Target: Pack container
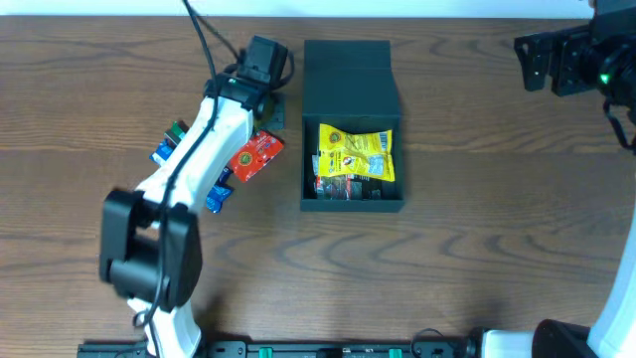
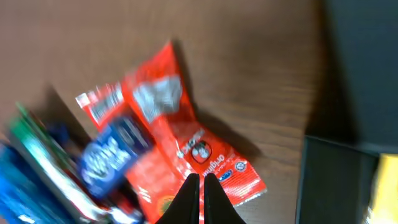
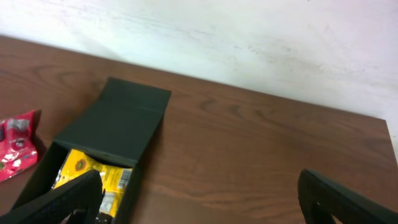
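The container lies open a little right of the table's middle, toward the far edge. With its flap lid standing open at a slant, its long axis runs from near edge to far edge. The lid points at the far edge and the shallow box part lies on the near side. A yellow packet lies inside the box over other wrappers.

The left gripper hangs above a red packet just left of the container, its fingers pressed together on nothing. Blue packets and a green one lie further left, partly under the arm.

The right gripper is near the far right corner, its fingers spread wide.
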Available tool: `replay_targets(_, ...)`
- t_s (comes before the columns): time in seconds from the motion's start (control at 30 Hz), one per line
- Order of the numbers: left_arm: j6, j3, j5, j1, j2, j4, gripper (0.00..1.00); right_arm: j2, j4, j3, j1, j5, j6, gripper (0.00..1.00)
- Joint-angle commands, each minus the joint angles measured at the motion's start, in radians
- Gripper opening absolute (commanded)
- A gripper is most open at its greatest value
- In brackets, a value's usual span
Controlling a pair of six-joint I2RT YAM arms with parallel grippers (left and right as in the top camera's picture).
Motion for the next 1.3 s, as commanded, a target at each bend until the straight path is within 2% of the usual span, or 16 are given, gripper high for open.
replay_targets(0.0,-0.251,-0.003,-0.006,-0.006,0.071,-0.035,0.06,0.005,-0.012,-0.005,-0.01,-0.015,-0.004,0.99)
replay_targets(0.13,-0.366,-0.003,-0.006,-0.006,0.136,-0.095,0.06,0.005,-0.031,-0.005,-0.01,-0.014,-0.004,0.99)
replay_targets(0.3,-0.364,-0.003,-0.026,-0.006,0.141,-0.106,0.06,0.005,-0.045,-0.005,-0.01,-0.014,-0.004,0.99)
replay_targets(0.37,-0.364,-0.003,-0.045,-0.006,0.138,-0.104,0.23,0.005,-0.046,-0.005,-0.01,-0.014,-0.004,0.99)
replay_targets(0.4,-0.365,-0.003,-0.044,-0.006,0.138,-0.104,0.27,0.005,-0.045,-0.005,-0.01,-0.014,-0.004,0.99)
replay_targets(0.5,-0.414,-0.003,-0.041,-0.006,0.137,-0.105,0.27,0.005,-0.045,-0.005,-0.01,-0.014,-0.004,0.99)
replay_targets(0.67,-0.557,0.006,-0.053,-0.006,0.137,-0.1,0.46,0.005,-0.045,-0.005,-0.01,-0.014,-0.004,0.99)
replay_targets(0.8,-0.581,0.008,-0.043,-0.006,0.137,-0.053,0.54,0.005,-0.045,-0.005,-0.01,-0.014,-0.004,0.99)
replay_targets(0.9,-0.581,0.009,-0.031,-0.006,0.137,-0.036,0.55,0.007,-0.045,-0.005,-0.01,-0.014,-0.004,0.99)
replay_targets(1.0,-0.581,0.009,-0.08,-0.006,0.137,-0.025,0.59,0.01,-0.045,-0.005,-0.01,-0.014,-0.004,0.99)
replay_targets(1.27,-0.604,0.009,-0.108,0.002,0.146,-0.026,0.59,0.024,-0.052,-0.005,-0.01,-0.014,-0.004,0.99)
